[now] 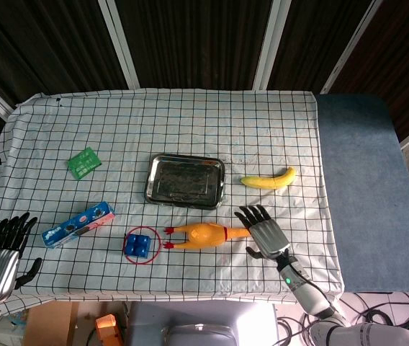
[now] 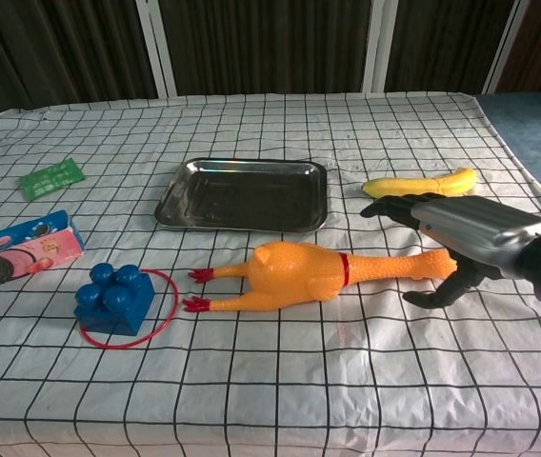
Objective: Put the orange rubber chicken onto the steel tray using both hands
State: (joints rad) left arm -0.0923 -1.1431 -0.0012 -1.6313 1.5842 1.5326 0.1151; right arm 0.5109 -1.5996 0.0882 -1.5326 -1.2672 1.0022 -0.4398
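The orange rubber chicken (image 1: 203, 235) (image 2: 299, 273) lies on its side on the checked cloth, red feet to the left and head to the right. Just behind it sits the steel tray (image 1: 185, 180) (image 2: 242, 195), with nothing in it. My right hand (image 1: 263, 231) (image 2: 461, 238) is at the chicken's head end, fingers spread and thumb apart, holding nothing. I cannot tell whether it touches the head. My left hand (image 1: 4, 252) hovers at the table's front left corner with its fingers extended, far from the chicken. It shows only in the head view.
A banana (image 1: 268, 180) (image 2: 418, 184) lies right of the tray. A blue block (image 1: 139, 245) (image 2: 113, 297) inside a red ring sits by the chicken's feet. A cookie box (image 1: 78, 224) (image 2: 18, 249) and a green packet (image 1: 83, 161) (image 2: 51, 178) lie at the left.
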